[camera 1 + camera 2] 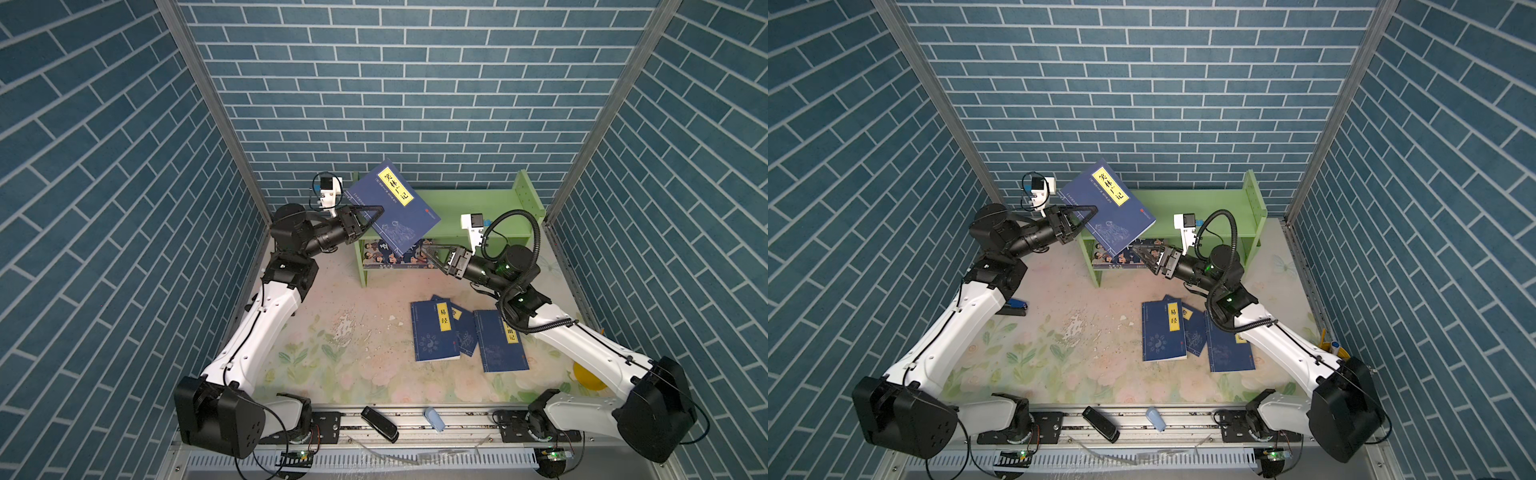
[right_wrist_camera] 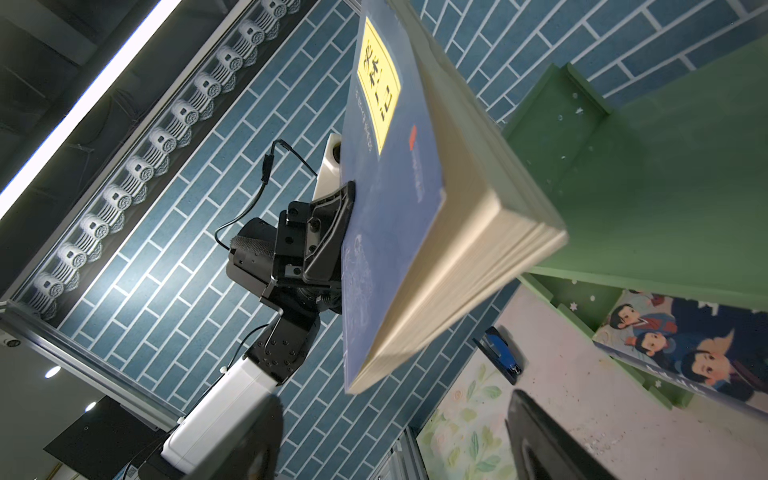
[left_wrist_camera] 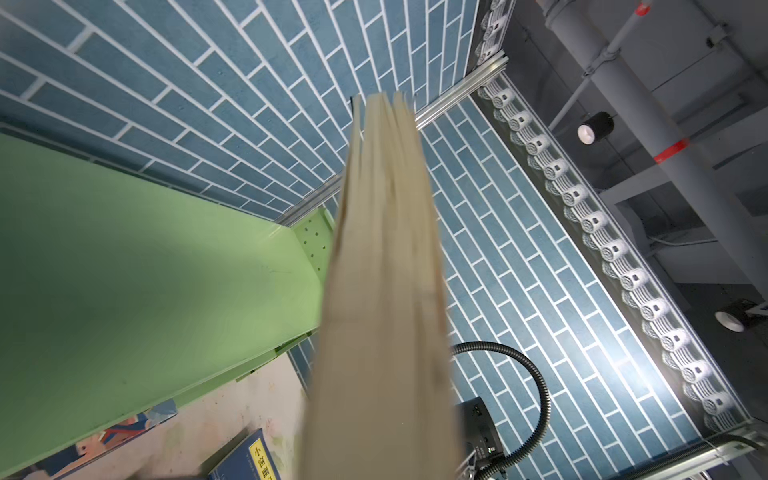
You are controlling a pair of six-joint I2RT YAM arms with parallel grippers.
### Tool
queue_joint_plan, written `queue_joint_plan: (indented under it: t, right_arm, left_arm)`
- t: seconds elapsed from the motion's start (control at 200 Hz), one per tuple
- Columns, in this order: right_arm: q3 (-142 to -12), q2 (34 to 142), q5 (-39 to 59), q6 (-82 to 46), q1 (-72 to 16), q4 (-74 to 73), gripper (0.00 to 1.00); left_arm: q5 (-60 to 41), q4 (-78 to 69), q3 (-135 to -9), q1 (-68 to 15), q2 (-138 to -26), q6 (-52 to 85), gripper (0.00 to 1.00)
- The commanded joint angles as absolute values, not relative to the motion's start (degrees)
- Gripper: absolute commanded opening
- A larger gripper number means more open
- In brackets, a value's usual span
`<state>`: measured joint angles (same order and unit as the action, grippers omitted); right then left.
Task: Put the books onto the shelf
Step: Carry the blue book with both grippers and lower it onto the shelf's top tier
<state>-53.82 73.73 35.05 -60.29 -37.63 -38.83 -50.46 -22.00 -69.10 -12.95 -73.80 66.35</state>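
Note:
My left gripper (image 1: 375, 211) (image 1: 1090, 212) is shut on a thin navy book with a yellow label (image 1: 395, 203) (image 1: 1108, 205) (image 2: 386, 216), held tilted in the air over the left end of the light green shelf (image 1: 469, 199) (image 1: 1204, 199). Its page edge (image 3: 386, 291) runs up the middle of the left wrist view. My right gripper (image 1: 428, 250) (image 1: 1138, 250) (image 2: 395, 449) is open just below the book's lower corner, holding nothing. The large cartoon book (image 1: 386, 257) (image 2: 685, 340) lies on the lower tier. Three navy books (image 1: 434, 332) (image 1: 465, 334) (image 1: 500, 345) lie overlapping on the table.
A blue stapler (image 1: 1017, 309) (image 2: 498, 353) lies on the table left of the shelf. A yellow object (image 1: 588, 376) sits at the right edge under my right arm. A black device (image 1: 380, 424) and a pale blue piece (image 1: 434, 419) rest on the front rail. Brick-patterned walls close three sides.

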Motion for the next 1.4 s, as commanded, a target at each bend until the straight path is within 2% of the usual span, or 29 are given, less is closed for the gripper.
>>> queue_joint_plan:
  t: [0.0,0.2,0.28,0.42,0.44,0.5,0.545,0.62,0.69,0.78,0.975,1.215,1.395]
  right_arm:
    - [-56.9,76.6,34.1,-62.5,-38.9,-46.2,0.83]
    - [-61.0,82.2,34.0,-64.2,-40.3,-52.1,0.81]
    - [-62.7,84.5,34.3,-64.5,-40.6,-53.1,0.73]
    - [-64.6,88.6,35.1,-66.8,-40.8,-56.6,0.49]
    - [-64.8,89.0,35.2,-67.2,-40.7,-57.1,0.45]
    - [-65.2,89.7,35.9,-67.7,-40.7,-57.5,0.22]
    - [-65.5,89.8,36.6,-67.7,-40.7,-56.8,0.13]
    - [-65.5,89.3,37.8,-67.0,-40.4,-54.9,0.07]
    - [-65.8,88.2,39.5,-65.5,-39.9,-52.2,0.00]
    - [-65.5,86.1,42.8,-63.4,-38.5,-47.6,0.00]
    - [-64.6,80.8,55.5,-62.6,-32.0,-39.5,0.00]
    - [-64.8,76.1,69.4,-60.7,-27.6,-31.3,0.00]
    - [-67.2,73.2,73.0,-49.0,-27.3,-14.5,0.00]
  left_arm:
    - [-50.3,-34.6,-67.7,-12.7,-73.5,73.3,0.00]
    - [-49.7,-34.7,-66.3,-12.9,-73.2,73.6,0.00]
    - [-49.8,-35.9,-64.9,-12.9,-73.0,74.0,0.00]
    - [-49.2,-35.6,-63.3,-13.1,-73.0,73.2,0.02]
    - [-49.1,-35.4,-63.2,-13.1,-73.0,72.9,0.02]
    - [-49.0,-34.1,-62.7,-13.2,-72.9,71.7,0.03]
    - [-49.0,-33.2,-62.4,-13.2,-72.7,70.7,0.04]
    - [-49.4,-31.1,-61.9,-13.2,-72.4,68.7,0.14]
    - [-50.2,-29.7,-61.4,-13.1,-72.3,67.4,0.31]
    - [-51.4,-27.9,-60.9,-12.4,-71.6,64.4,0.48]
    - [-58.1,-18.5,-62.7,-8.9,-68.4,54.6,0.67]
    - [-61.6,-10.7,-63.6,-8.2,-66.5,49.4,0.80]
    - [-66.9,-13.5,-64.5,-8.1,-67.1,52.6,0.79]
